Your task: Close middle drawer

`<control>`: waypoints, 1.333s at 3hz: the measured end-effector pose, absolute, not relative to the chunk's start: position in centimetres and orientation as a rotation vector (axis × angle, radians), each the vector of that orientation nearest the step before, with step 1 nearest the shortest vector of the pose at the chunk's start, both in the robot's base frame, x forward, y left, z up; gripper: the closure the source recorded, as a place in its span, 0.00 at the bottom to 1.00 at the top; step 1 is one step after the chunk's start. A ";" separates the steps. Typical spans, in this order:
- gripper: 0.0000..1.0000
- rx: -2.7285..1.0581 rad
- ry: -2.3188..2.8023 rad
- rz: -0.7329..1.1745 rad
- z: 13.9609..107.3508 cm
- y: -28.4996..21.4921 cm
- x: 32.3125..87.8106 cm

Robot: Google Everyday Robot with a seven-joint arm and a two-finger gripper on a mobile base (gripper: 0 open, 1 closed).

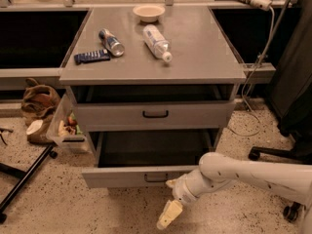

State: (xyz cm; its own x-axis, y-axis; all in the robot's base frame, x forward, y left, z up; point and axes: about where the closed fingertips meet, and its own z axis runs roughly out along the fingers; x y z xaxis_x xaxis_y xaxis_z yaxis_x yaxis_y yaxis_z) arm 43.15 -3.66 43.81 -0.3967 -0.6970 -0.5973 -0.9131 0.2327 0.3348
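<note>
The middle drawer [131, 177] is the lower, pulled-out grey drawer. Its long flat front panel has a small dark bar handle [155, 178], and its deep tray [151, 147] looks empty. My gripper [170, 199] is at the end of the white arm [243, 169], which reaches in from the right. It sits right at the front panel, just right of the handle. One cream finger [169, 214] points down towards the floor and the other [171, 183] touches the panel. The fingers are spread apart and hold nothing.
Above it is a similar grey drawer with a taller front [156, 113]. The cabinet top [195, 57] holds a bowl [148, 12], a plastic bottle [157, 42], a can [111, 42] and a blue wrapper [91, 56]. A bin [68, 126] and a bag [38, 101] stand at the left, a chair base [273, 155] at the right.
</note>
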 end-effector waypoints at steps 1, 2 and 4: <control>0.00 -1.475 2.188 0.886 43.9 -4.6 44.2; 0.00 -1.485 2.186 0.791 44.7 -5.5 47.2; 0.00 -1.579 2.145 0.702 44.4 -3.4 55.8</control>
State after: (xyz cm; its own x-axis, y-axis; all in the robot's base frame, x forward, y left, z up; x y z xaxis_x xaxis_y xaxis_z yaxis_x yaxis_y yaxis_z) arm 55.77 -3.36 44.43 -0.2931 -0.7635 -0.5755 -0.9560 0.2422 0.1656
